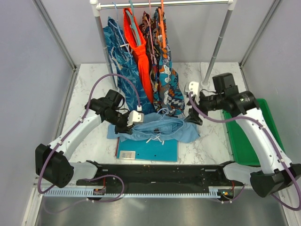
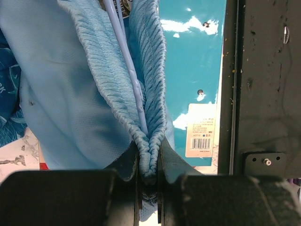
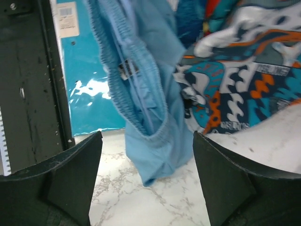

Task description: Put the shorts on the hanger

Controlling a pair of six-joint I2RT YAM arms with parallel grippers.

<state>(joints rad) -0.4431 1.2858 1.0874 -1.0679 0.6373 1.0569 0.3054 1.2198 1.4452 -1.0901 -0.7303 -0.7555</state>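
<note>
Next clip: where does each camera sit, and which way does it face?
Top external: above and behind the arm bases, looking down on the marble table, the shorts and the clothes rack; both arms show.
Left wrist: on the left arm, looking along the left gripper, shut on the shorts' waistband, the hanger wire between its folds.
Right wrist: looking between the open right gripper fingers at the shorts.
Shared: all three show the shorts and the teal board.

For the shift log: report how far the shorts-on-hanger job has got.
Done: the hanger wire already lies inside the shorts waistband. In hand: the left gripper is shut on that waistband; the right gripper is open, facing the other end. Left: the shorts lie bunched on the table, not hung.
</note>
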